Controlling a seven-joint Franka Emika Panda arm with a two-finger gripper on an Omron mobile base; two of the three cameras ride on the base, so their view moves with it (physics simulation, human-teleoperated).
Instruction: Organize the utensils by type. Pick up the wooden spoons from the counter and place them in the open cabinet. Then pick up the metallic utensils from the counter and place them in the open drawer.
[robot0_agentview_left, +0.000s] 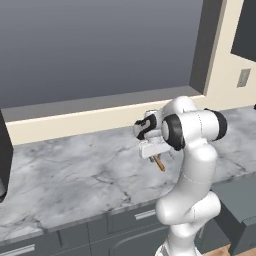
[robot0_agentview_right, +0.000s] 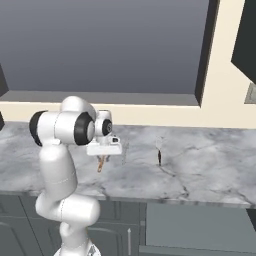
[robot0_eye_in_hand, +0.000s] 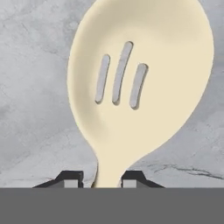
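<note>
- We see our gripper (robot0_eye_in_hand: 102, 178) lowered to the marble counter (robot0_agentview_left: 75, 175), its two dark finger tips (robot0_eye_in_hand: 72, 177) standing on either side of the neck of a slotted wooden spoon (robot0_eye_in_hand: 140, 87).
- In the hand view the spoon's pale cream bowl spreads upward from between the tips, with three narrow slots cut through it; the grey veined counter shows through the slots and all around the bowl.
- The jaws stand narrow, close against the neck on both sides; we cannot tell whether they already press on it, so we cannot call it a firm hold.
- From the left base view the gripper (robot0_agentview_left: 154, 156) points down at the counter just in front of the arm's elbow, and the spoon's orange-brown handle (robot0_agentview_left: 159, 163) sticks out below it, lying on the marble.
- From the right base view the same handle (robot0_agentview_right: 101, 162) shows under the gripper (robot0_agentview_right: 104, 152), slanting toward the counter's front edge.
- Further right on the counter in the right base view, a small dark upright piece (robot0_agentview_right: 159, 158) stands well apart from the gripper; it is too small for us to name.
- Beside it, nearer the gripper, a faint thin silvery line (robot0_agentview_right: 124, 152) lies on the marble, likely one of the metallic utensils, though we cannot make out its shape.
- A drawer front (robot0_agentview_left: 145, 214) with a silver handle sits under the counter edge.
</note>
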